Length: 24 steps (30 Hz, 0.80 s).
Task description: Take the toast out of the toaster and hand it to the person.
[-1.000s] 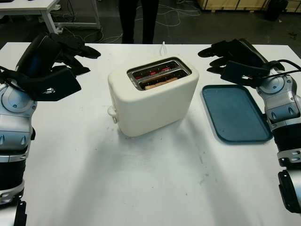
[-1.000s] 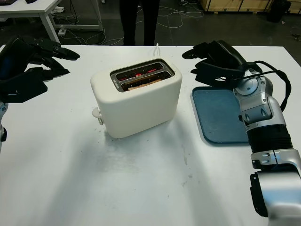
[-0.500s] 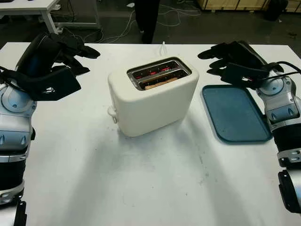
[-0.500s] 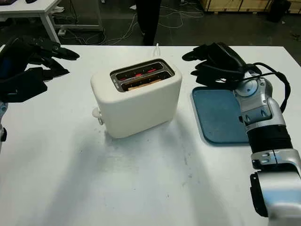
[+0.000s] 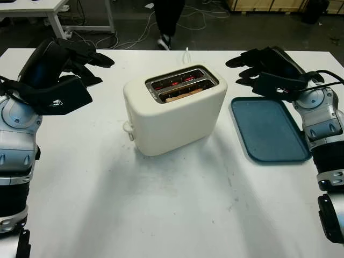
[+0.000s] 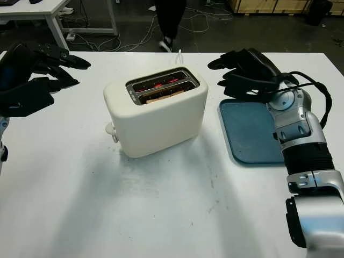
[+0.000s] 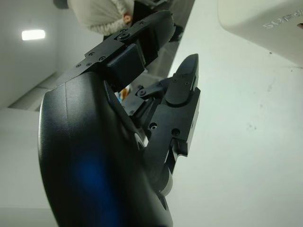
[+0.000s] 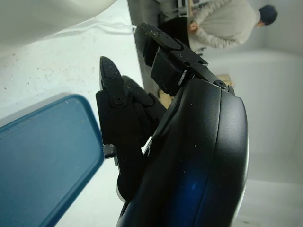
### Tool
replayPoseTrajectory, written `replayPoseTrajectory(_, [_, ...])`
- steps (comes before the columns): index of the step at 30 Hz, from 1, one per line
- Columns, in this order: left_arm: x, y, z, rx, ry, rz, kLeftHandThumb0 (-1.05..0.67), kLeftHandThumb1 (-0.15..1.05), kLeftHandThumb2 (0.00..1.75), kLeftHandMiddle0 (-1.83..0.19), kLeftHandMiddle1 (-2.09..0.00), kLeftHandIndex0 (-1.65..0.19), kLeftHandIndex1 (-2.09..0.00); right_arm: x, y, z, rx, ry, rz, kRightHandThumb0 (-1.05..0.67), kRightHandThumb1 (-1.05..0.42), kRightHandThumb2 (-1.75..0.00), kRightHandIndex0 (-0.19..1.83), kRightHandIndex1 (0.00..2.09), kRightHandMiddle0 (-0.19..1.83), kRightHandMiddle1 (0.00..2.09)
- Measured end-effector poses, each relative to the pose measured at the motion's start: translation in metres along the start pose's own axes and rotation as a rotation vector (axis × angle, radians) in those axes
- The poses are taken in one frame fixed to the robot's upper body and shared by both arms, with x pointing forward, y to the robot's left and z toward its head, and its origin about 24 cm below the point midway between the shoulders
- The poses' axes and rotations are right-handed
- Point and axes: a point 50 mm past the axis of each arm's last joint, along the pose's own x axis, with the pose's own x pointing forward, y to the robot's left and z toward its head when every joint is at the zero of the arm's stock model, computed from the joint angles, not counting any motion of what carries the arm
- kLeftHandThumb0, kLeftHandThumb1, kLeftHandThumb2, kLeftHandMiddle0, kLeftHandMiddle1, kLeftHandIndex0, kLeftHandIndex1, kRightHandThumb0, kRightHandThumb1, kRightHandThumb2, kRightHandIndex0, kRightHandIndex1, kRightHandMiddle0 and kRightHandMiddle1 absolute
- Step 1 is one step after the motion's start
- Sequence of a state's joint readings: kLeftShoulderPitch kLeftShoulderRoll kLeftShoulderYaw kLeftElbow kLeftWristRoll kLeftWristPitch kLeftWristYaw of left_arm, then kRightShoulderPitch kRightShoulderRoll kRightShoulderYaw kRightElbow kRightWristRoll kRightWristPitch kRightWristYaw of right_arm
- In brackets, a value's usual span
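Note:
A cream two-slot toaster (image 5: 174,110) stands in the middle of the white table. Brown toast (image 5: 181,95) sits low in its nearer slot, and the elements glow red in the far slot. My left hand (image 5: 88,64) hangs open above the table to the toaster's left, apart from it. My right hand (image 5: 252,65) hangs open to the toaster's right, above the far end of the blue tray (image 5: 269,129). A person (image 5: 167,21) in dark trousers is behind the table's far edge.
The blue tray lies flat at the right with nothing on it. A white cord (image 5: 187,54) runs from the toaster's back off the far edge. Another white table (image 5: 37,8) stands at the far left, with cables on the floor.
The person behind the table has shifted and lifted a foot in a step. Both hands and the toaster stay where they were.

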<state>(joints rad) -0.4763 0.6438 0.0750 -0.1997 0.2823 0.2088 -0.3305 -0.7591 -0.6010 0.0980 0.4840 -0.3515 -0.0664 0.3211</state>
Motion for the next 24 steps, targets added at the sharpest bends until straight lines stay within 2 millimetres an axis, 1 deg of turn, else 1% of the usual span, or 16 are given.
replayPoseTrajectory(4, [0.0, 0.0, 0.0003, 0.001, -0.001, 0.0, -0.05, 0.87, 0.0, -0.91, -0.72, -1.05, -0.04, 0.0, 0.0, 0.0, 0.0, 0.0, 0.0, -0.22, -0.92, -0.06, 0.93, 0.01, 0.82, 0.01])
replayPoseTrajectory(10, [0.0001, -0.0008, 0.0006, -0.002, -0.001, -0.004, -0.01, 0.86, 0.0, -0.93, -0.74, -1.07, -0.05, 0.0, 0.0, 0.0, 0.0, 0.0, 0.0, -0.22, -0.92, -0.06, 0.93, 0.01, 0.81, 0.0])
replayPoseTrajectory(24, [0.0001, -0.0008, 0.001, 0.0, -0.005, -0.004, 0.0, 0.86, 0.0, -0.91, -0.74, -1.06, -0.04, 0.0, 0.0, 0.0, 0.0, 0.0, 0.0, -0.23, -0.92, -0.06, 0.94, 0.01, 0.82, 0.0])
